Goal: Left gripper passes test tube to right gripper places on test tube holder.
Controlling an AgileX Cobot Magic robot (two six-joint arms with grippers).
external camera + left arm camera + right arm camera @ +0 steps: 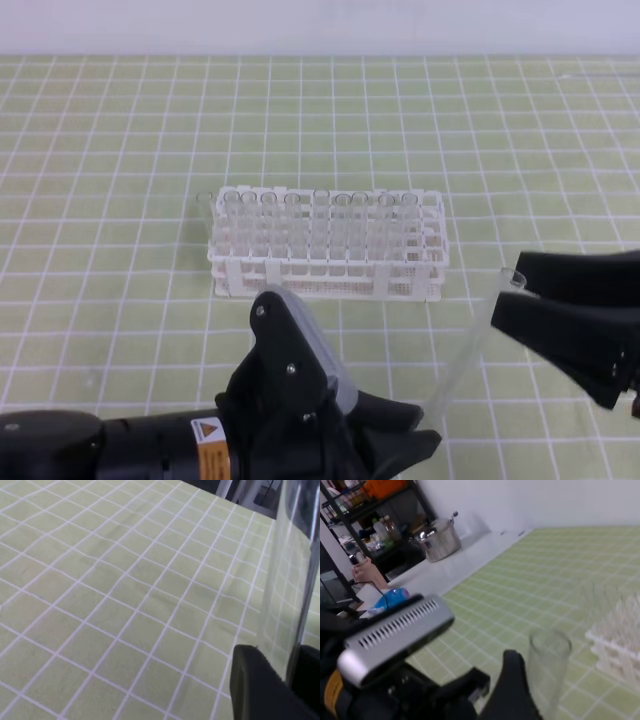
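The clear test tube (470,345) slants up from my left gripper (425,432) at the bottom centre, which is shut on its lower end. In the left wrist view the tube (290,580) rises between the two black fingers (255,685). Its open rim sits between the spread fingertips of my right gripper (508,300) at the right edge. In the right wrist view the tube (547,665) stands just right of one black finger (512,685); the other finger is out of view. The white test tube holder (330,268) stands mid-table behind both grippers.
Several clear tubes stand in the holder's back rows, and one more (205,210) stands by its left end. The table is a green gridded mat (120,150). Beyond the mat's far edge are a metal pot (437,542) and shelves (350,510).
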